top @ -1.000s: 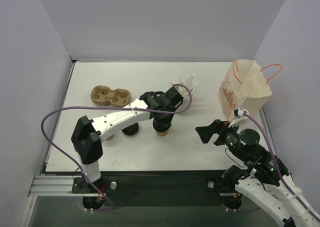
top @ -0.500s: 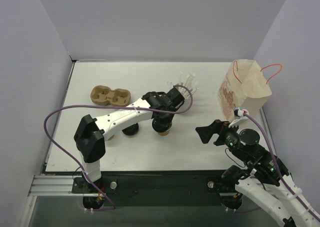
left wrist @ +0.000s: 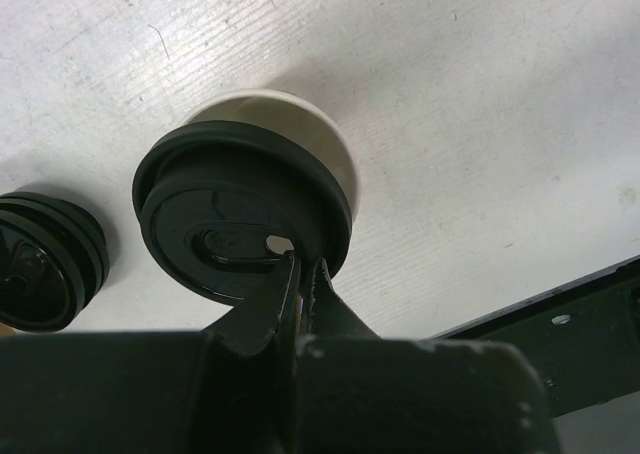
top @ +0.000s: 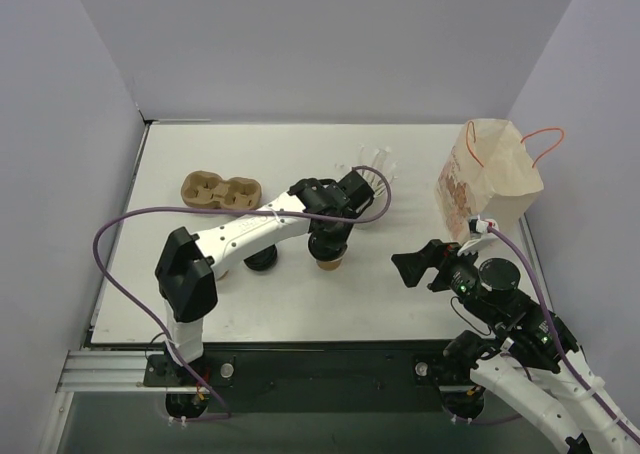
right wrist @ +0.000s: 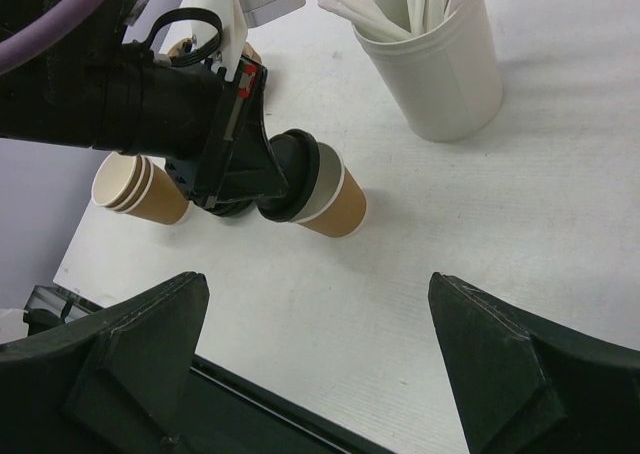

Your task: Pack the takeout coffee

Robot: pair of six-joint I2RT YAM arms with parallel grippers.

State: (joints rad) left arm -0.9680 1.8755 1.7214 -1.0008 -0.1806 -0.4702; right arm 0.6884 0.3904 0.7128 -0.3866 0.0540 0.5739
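Note:
A brown kraft-paper cup (top: 329,262) stands at the table's middle. A black lid (left wrist: 235,214) lies over its mouth, off-centre, so the cup's white rim (left wrist: 325,144) shows on one side. My left gripper (left wrist: 303,266) is right above it with jaws pressed together on the lid's edge; it also shows in the top view (top: 331,240). In the right wrist view the cup (right wrist: 338,209) and lid (right wrist: 300,174) sit under that gripper. My right gripper (right wrist: 318,279) is open and empty, well to the cup's right (top: 425,264). The paper bag (top: 492,174) stands open at the far right.
A white tub of stirrers (top: 372,179) stands just behind the cup. A stack of loose black lids (left wrist: 40,259) lies to the cup's left, with stacked lidless cups (right wrist: 135,189) beyond. A brown cup carrier (top: 221,190) lies at the left.
My left wrist has shifted slightly to the right over the cup. The cup has moved slightly right with it; the bag and my right arm have not moved.

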